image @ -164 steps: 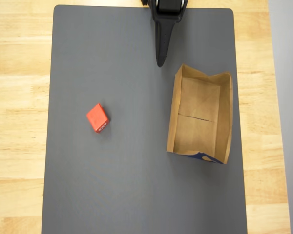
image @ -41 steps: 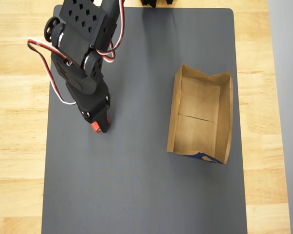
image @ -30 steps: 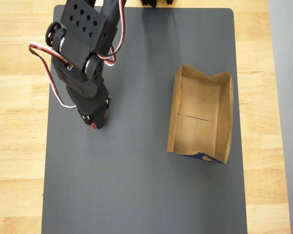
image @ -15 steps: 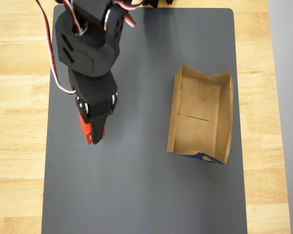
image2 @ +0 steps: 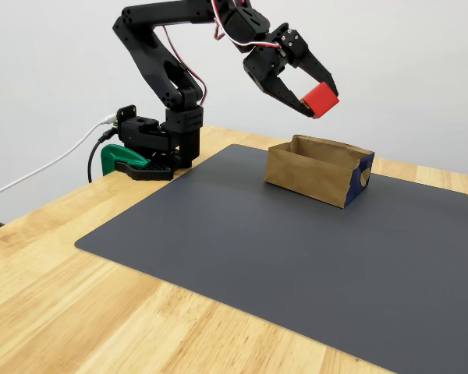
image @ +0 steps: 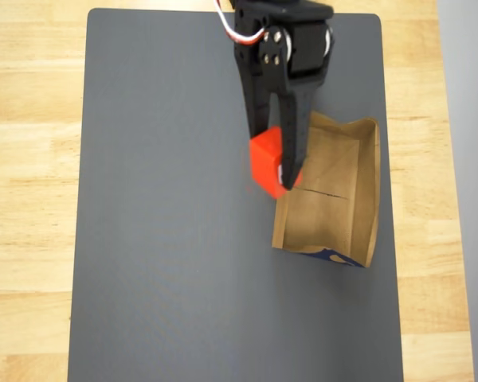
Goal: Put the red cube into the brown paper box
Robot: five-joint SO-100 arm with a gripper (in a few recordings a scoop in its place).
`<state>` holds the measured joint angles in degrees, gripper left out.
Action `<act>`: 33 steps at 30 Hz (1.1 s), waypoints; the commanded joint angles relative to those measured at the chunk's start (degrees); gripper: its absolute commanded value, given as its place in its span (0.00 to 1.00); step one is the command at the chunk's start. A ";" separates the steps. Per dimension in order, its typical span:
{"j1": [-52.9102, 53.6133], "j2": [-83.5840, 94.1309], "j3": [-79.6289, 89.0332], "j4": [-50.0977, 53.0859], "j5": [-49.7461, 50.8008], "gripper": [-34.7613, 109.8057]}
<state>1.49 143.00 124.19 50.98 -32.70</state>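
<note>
One relation governs the drop: in the overhead view the cube (image: 267,162), clamped between the fingers of the gripper (image: 280,163), sits over the left wall of the box (image: 365,191), whose long axis runs top to bottom. In the fixed view the cube (image2: 320,100) hangs well above the box (image2: 316,181). Judged next: shift right, then release.
</note>
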 commanded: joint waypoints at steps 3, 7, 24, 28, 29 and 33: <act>-6.50 -2.55 2.20 0.26 0.09 0.24; -7.47 -13.27 0.53 -5.10 0.70 0.24; -8.53 -33.05 -7.03 -6.77 -8.09 0.35; -8.44 -33.05 -6.77 -7.12 -8.26 0.38; -8.44 -32.87 -6.68 -7.12 -8.09 0.38; -8.61 -32.17 -6.68 -6.77 -8.09 0.40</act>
<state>-6.68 108.72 118.74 43.51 -40.17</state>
